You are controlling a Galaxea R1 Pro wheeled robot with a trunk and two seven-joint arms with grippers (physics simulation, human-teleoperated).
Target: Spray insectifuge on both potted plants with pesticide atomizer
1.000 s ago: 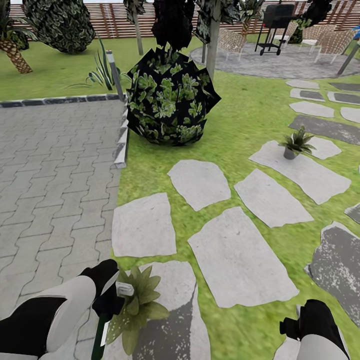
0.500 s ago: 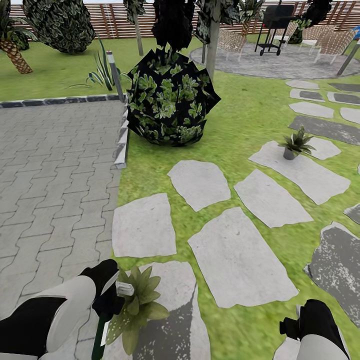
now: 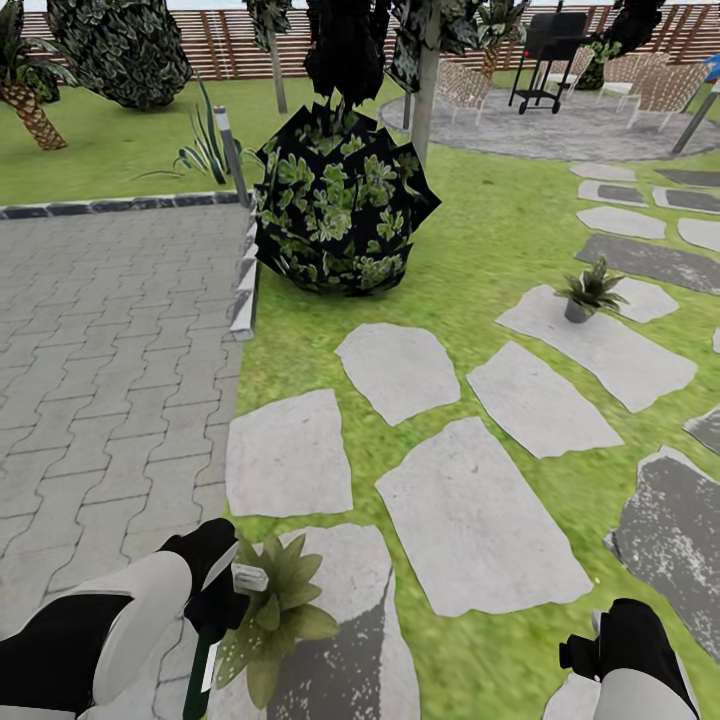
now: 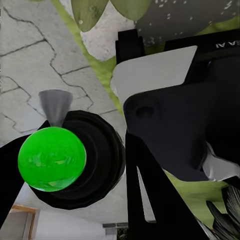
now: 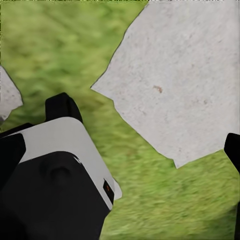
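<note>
Task status: pesticide atomizer (image 3: 203, 655) picked up, clamped in the left gripper (image 3: 218, 598) with its pale trigger head just beside the near potted plant (image 3: 272, 610); spray coverage cannot be judged, and the far potted plant (image 3: 590, 290), well apart across the stepping stones (image 3: 478, 520), appears yet to be treated. Right gripper (image 3: 600, 650) holds nothing; its jaws are open. Setting: garden lawn (image 3: 480, 240), grey paving (image 3: 110, 340), dark round bush (image 3: 340, 205), slatted fence (image 3: 215, 45).
</note>
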